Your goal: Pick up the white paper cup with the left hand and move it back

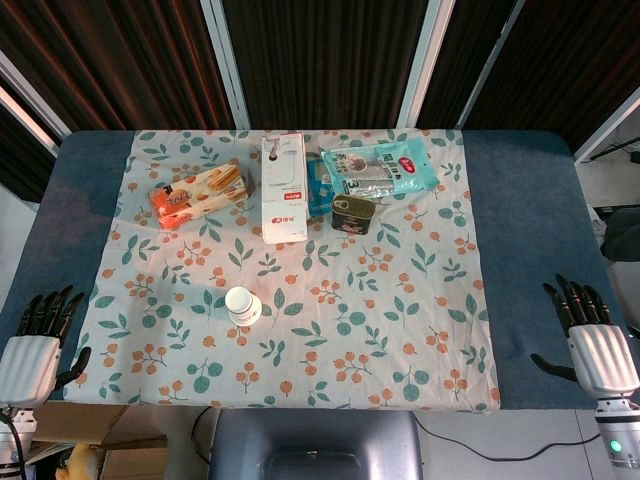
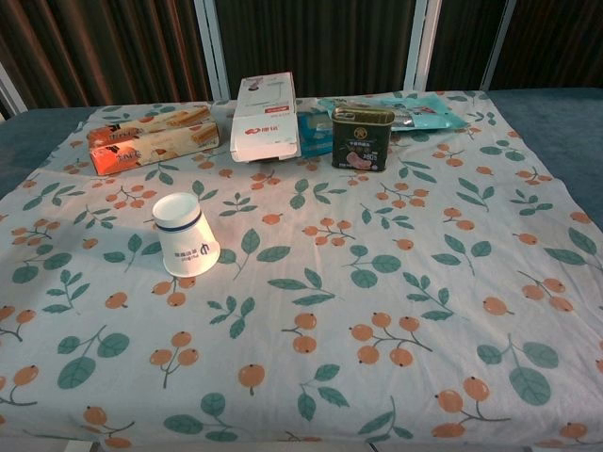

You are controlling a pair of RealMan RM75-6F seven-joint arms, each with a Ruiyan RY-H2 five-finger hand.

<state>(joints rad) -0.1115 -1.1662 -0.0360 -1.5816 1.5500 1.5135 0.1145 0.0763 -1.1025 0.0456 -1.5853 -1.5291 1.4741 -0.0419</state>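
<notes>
White paper cup [image 1: 243, 305] is sitting upside down on the floral cloth [image 1: 400, 320], left of centre; we are resting left hand [image 1: 35, 345] and right hand [image 1: 590, 335] spread, empty, at table edges.

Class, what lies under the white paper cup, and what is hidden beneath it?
The cup stands upside down on the floral cloth. Under it only cloth shows. Its mouth faces down, so its inside and the patch it covers cannot be seen.
</notes>
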